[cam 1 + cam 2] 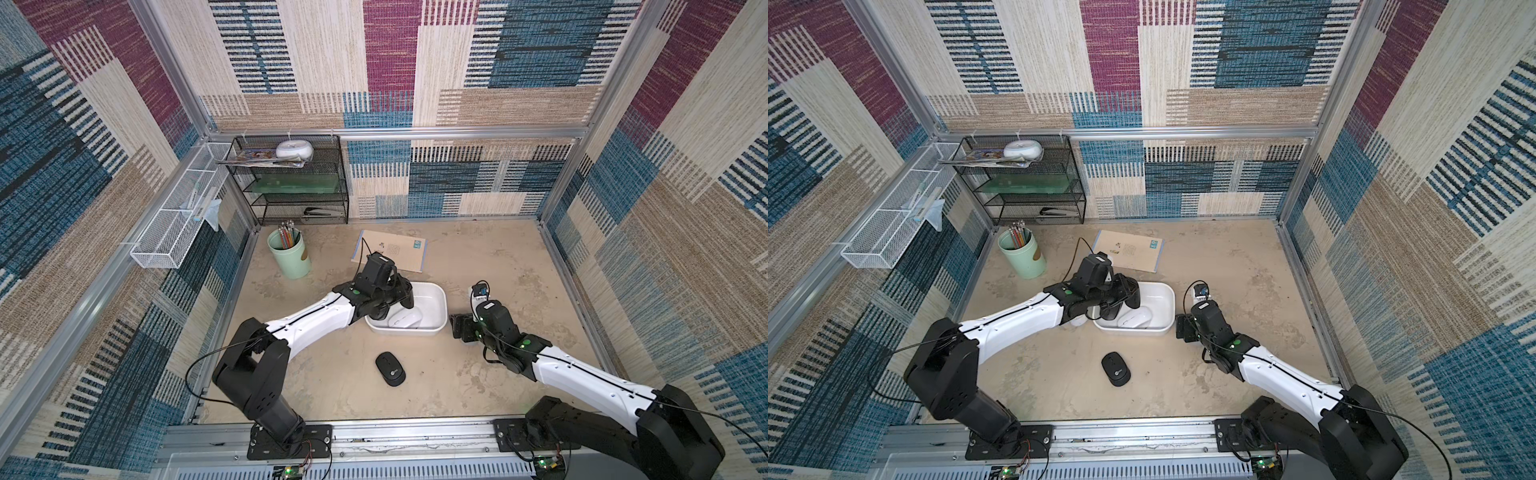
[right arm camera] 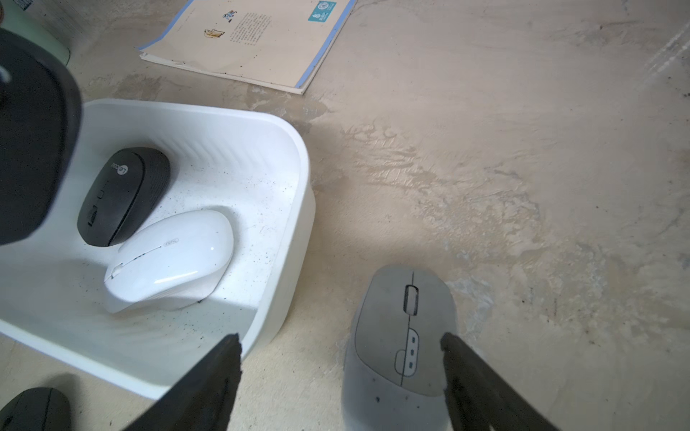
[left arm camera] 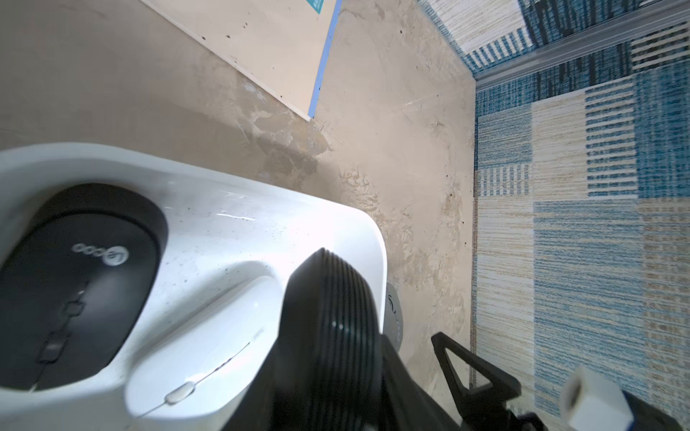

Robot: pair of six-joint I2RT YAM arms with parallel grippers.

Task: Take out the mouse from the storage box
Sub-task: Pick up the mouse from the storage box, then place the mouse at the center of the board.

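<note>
While black mouse [image 1: 390,368] and grey mouse [image 2: 403,328] are lying outside, white mouse [image 2: 168,257] and dark mouse [image 2: 123,194] are sitting inside storage box [image 2: 298,179]; left gripper [image 1: 392,307] hovering clenched there, hold unclear; right gripper [image 2: 339,339] gaping over grey mouse.

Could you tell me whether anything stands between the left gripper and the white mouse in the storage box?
Nothing visible does. The storage box has no lid, and the left gripper hangs over its open top, right beside the white mouse. Only the dark mouse lies close along the white one's far side.
</note>
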